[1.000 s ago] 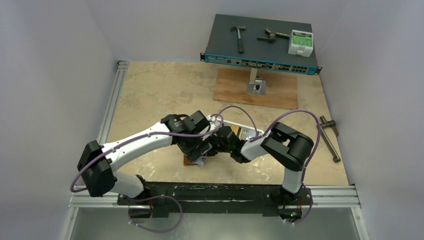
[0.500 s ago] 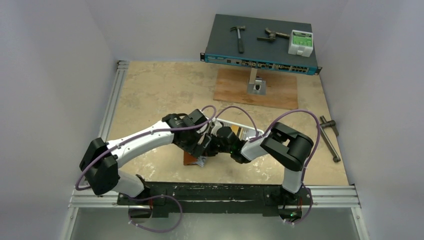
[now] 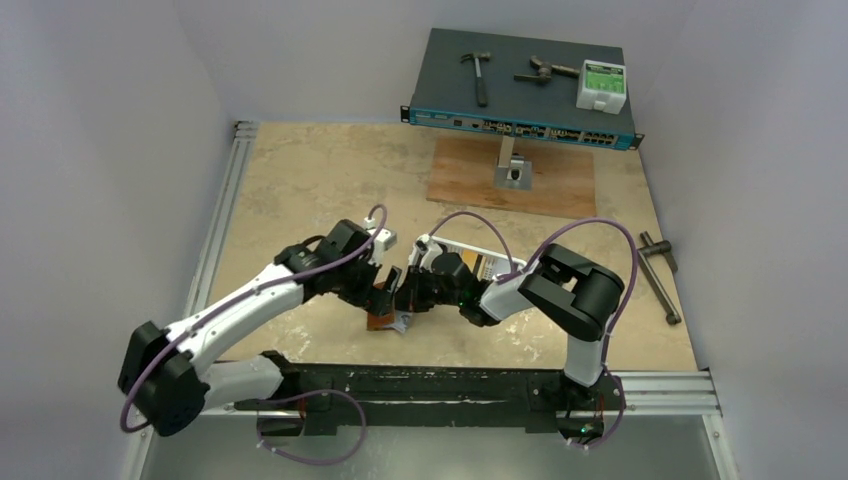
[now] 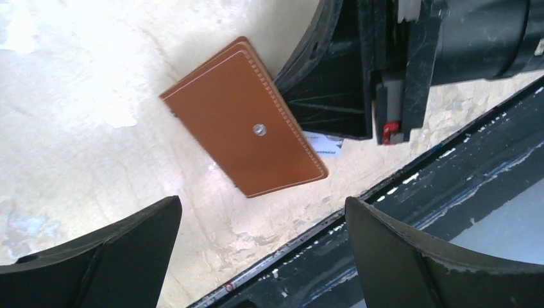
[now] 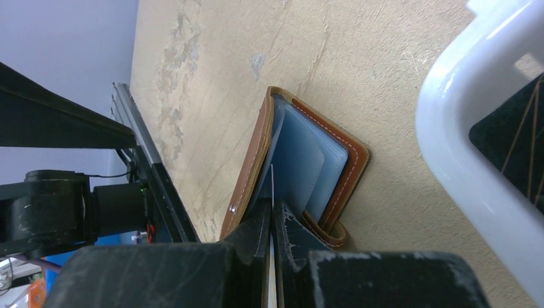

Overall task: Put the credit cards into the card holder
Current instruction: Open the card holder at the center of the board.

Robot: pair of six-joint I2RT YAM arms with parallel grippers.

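Observation:
The brown leather card holder [image 5: 260, 147] lies part open on the table, its bluish inner pockets [image 5: 301, 167] showing. My right gripper [image 5: 272, 215] is shut on a thin white credit card [image 5: 272, 183], seen edge-on, whose front end sits between the holder's flaps. From the left wrist view the holder's outer face [image 4: 247, 119] with its snap shows, with the right gripper [image 4: 333, 90] at its edge and a white card corner [image 4: 324, 144] peeking out. My left gripper [image 4: 262, 212] is open and empty, apart from the holder. From above, the holder [image 3: 378, 320] lies near the front edge between both grippers.
A white tray [image 5: 462, 147] holding a black card [image 5: 513, 135] stands just right of the holder. The table's black front rail [image 4: 410, 212] runs close by. At the back are a network switch [image 3: 520, 90] with tools, a wooden board [image 3: 540, 180], and a T-handle tool [image 3: 658, 275] at right.
My left arm has turned its hand above the card holder, its gripper staying open. The right gripper has held still on the card.

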